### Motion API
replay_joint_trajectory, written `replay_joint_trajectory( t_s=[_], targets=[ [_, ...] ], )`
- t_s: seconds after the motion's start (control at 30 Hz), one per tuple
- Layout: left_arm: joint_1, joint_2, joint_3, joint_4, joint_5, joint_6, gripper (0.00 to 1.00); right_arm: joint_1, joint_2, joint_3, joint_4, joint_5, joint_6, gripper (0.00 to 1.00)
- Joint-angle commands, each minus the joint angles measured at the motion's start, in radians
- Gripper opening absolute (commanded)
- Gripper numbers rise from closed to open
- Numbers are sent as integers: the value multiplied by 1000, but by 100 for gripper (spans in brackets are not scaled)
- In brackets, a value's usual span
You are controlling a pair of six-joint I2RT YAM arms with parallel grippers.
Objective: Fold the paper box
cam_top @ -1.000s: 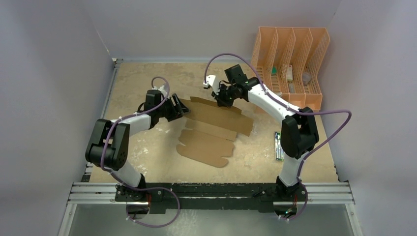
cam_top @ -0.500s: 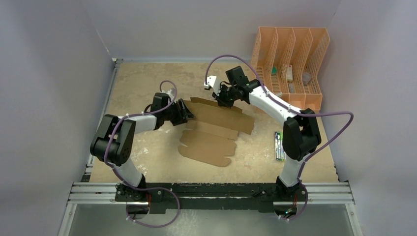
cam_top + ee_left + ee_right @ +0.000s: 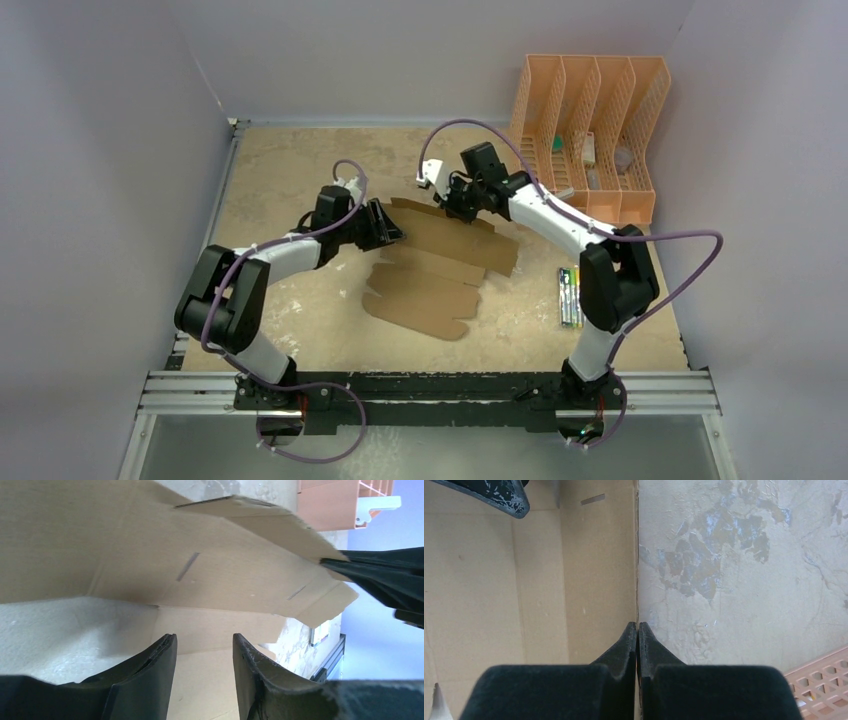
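Observation:
The paper box (image 3: 440, 260) is a flat brown die-cut cardboard sheet in the middle of the table, its far part raised. My right gripper (image 3: 452, 203) is shut on its far edge; in the right wrist view the fingertips (image 3: 637, 630) pinch the thin edge of the cardboard (image 3: 524, 580). My left gripper (image 3: 392, 232) is open at the sheet's left end. In the left wrist view its fingers (image 3: 165, 655) straddle the cardboard (image 3: 200, 575), whose raised panel slopes above them. The right gripper's black fingers show at the right of that view (image 3: 380, 575).
An orange plastic file rack (image 3: 590, 125) stands at the back right. A pack of coloured markers (image 3: 568, 296) lies right of the sheet, by the right arm's base. Walls enclose the table on three sides.
My left gripper has moved right, from beside the sheet's left end onto it. The right gripper has stayed shut on the far edge, shifting slightly.

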Motion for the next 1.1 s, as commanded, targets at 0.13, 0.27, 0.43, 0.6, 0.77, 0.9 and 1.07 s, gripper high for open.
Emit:
replay_joint_trajectory(
  t_s=[0.13,0.27,0.43,0.6,0.77,0.9,1.07],
  targets=[
    [-19,-29,-23,76,10,-31,44,38,-126,-170,209,88,-64,0],
    [-21,-34,-34,79,6,-28,44,50,-181,-257,290,97,-119,0],
    [3,-71,30,-41,-49,63,45,50,-203,-275,290,89,-130,0],
    [97,-70,100,-43,-1,44,45,52,-217,-285,279,86,-158,0],
    [114,-85,200,-73,-23,20,48,62,-233,-290,270,99,-178,0],
    [113,-65,266,-98,-81,10,43,78,-244,-291,275,123,-189,0],
    [91,-27,299,-115,-77,6,34,94,-244,-287,289,152,-199,0]
  ],
)
